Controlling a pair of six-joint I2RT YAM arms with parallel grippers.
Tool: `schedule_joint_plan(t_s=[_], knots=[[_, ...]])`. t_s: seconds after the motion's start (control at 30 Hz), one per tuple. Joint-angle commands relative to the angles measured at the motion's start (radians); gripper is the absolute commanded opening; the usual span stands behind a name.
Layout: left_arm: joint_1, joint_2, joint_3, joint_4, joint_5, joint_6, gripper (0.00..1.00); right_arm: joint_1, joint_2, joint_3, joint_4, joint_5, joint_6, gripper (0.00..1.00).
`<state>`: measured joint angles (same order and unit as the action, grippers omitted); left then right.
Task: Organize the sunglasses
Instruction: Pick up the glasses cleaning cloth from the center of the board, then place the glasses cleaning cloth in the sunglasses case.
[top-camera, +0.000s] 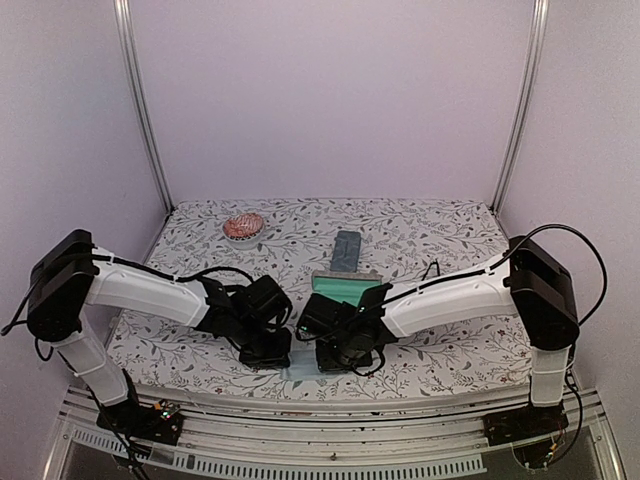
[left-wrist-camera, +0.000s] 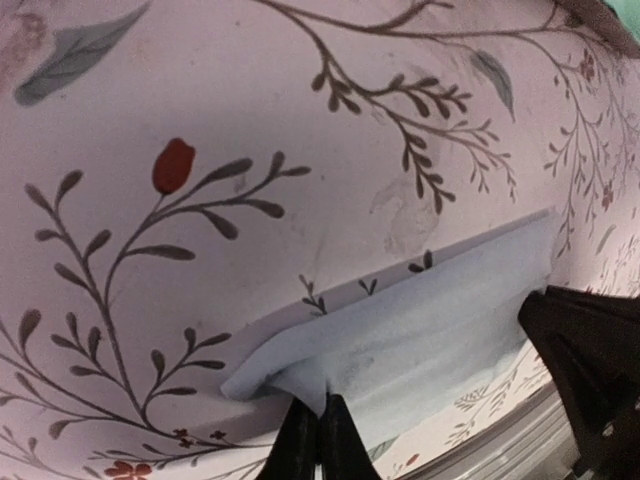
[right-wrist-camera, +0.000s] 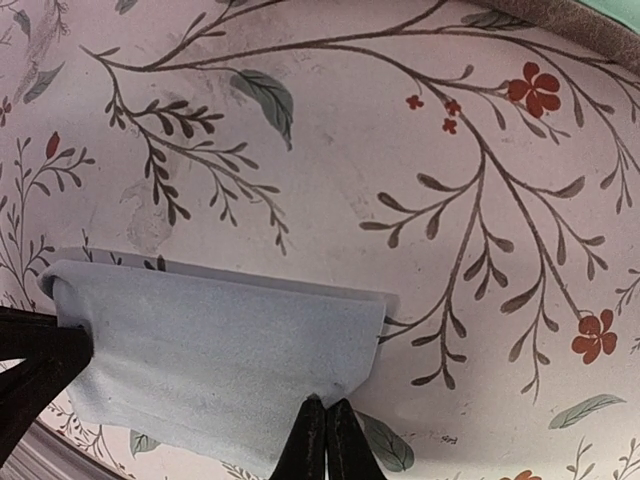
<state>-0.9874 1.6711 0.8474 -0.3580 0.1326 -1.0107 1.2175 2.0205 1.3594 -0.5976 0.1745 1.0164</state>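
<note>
Two grippers pinched on one light blue cloth at the near edge of the table.
The left gripper and the right gripper each have their dark fingers pressed together on the near hem of the soft, matte, rectangular cloth, which lies doubled on the floral-printed table cover. The sunglasses cannot be identified with certainty. A thin black wire form just behind the right forearm, well apart from both grippers, is too small to tell. Just behind the grippers lies a felt-edged case with green lining, touching an oblong blue-grey case behind it. A round pink patterned object lies far left.
</note>
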Motion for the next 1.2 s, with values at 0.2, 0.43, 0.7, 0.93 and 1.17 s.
schedule_joint_plan(t_s=[0.2, 0.43, 0.7, 0.93, 1.17], knots=[[-0.005, 0.009, 0.062, -0.095, -0.092, 0.071, 0.00, -0.004, -0.068, -0.025, -0.001, 0.086, 0.019, 0.02], [0.068, 0.026, 0.260, -0.077, -0.094, 0.221, 0.00, -0.074, -0.171, -0.020, 0.005, 0.179, -0.004, 0.02], [0.158, 0.223, 0.524, -0.113, -0.035, 0.356, 0.00, -0.196, -0.185, 0.007, 0.018, 0.198, -0.097, 0.02], [0.190, 0.389, 0.684, -0.145, 0.016, 0.404, 0.00, -0.280, -0.144, 0.016, 0.034, 0.172, -0.150, 0.02], [0.220, 0.469, 0.750, -0.177, 0.043, 0.422, 0.00, -0.326, -0.105, 0.031, 0.045, 0.125, -0.193, 0.02]])
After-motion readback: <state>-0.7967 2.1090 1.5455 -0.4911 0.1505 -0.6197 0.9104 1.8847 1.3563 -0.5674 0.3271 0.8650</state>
